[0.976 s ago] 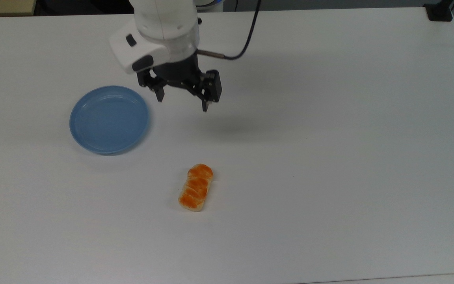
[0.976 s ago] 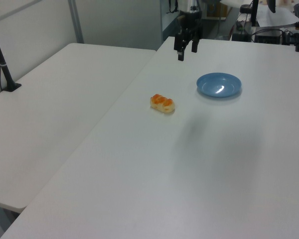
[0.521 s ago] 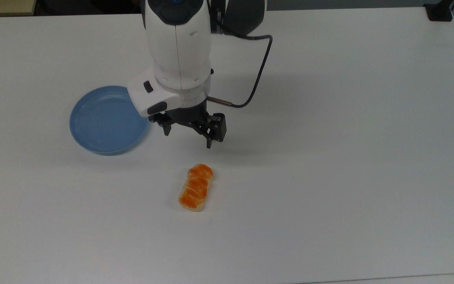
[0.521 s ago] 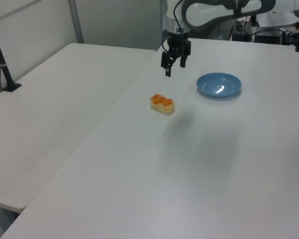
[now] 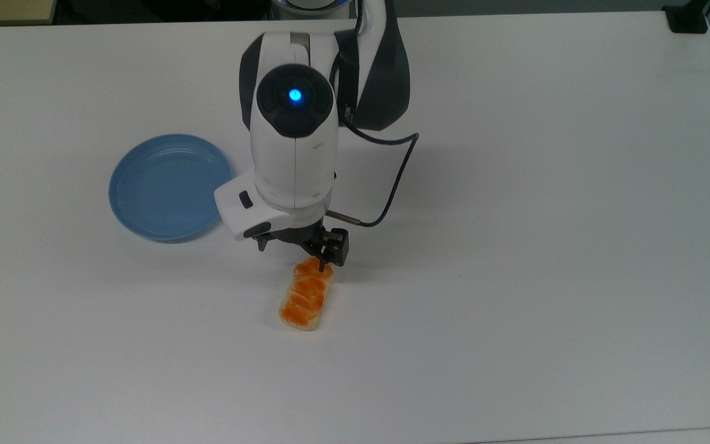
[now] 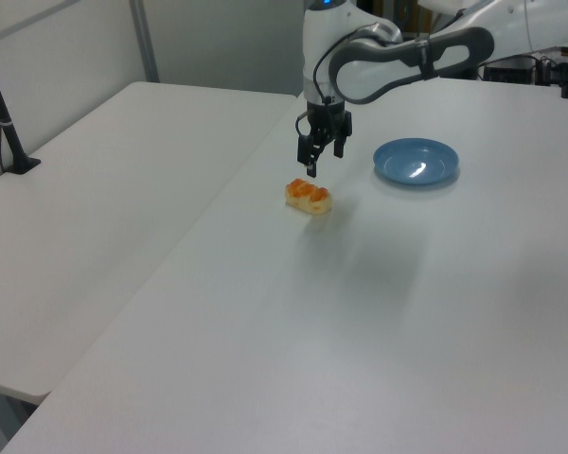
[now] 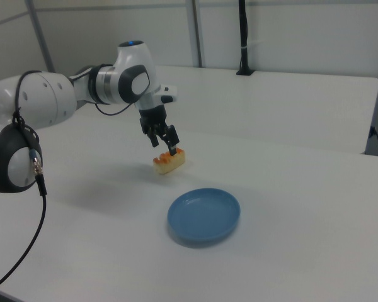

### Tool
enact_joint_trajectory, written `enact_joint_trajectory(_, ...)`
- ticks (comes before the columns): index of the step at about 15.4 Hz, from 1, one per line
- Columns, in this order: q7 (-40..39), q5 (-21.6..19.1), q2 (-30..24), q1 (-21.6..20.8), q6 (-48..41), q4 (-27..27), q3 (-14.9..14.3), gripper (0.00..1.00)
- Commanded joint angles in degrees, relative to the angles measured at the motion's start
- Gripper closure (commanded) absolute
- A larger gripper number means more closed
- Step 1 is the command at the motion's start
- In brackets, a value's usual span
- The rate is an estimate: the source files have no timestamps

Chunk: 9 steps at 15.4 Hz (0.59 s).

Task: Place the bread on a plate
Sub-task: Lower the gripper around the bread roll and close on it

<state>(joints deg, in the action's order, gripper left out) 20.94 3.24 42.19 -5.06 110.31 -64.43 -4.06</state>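
The bread (image 5: 306, 294) lies flat on the white table, an orange-brown segmented roll, also visible as the bread (image 6: 309, 196) and the bread (image 7: 169, 161). My gripper (image 5: 296, 256) hangs open just above the loaf's far end in the top view, one fingertip overlapping its upper tip. In the left view my gripper (image 6: 322, 165) sits a little above the roll; in the right view my gripper (image 7: 164, 142) hovers over it with nothing held. The light-blue plate (image 5: 170, 186) rests empty at the top view's left, seen too as the plate (image 6: 417, 161) and the plate (image 7: 204, 214).
The white arm (image 5: 296, 129) stretches over the table middle with a black cable (image 5: 392, 185) looping at its side. A black post (image 6: 5, 123) stands on the neighbouring table, and another post (image 7: 242, 38) rises at the back in the right view.
The arm has reached forward and down from beside the plate to just above the bread's far end. The fingers have stayed open. Bread and plate have not moved.
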Motion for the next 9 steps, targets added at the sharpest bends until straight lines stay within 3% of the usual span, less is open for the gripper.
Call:
enact_joint_trajectory(1, 2.52, 0.8, 2.72, -1.97, 1.74, 1.86, -1.57, 0.01)
enact_joint_trajectory(9, 5.33, 1.41, 5.18, -2.41, 3.76, 1.86, -1.13, 0.02)
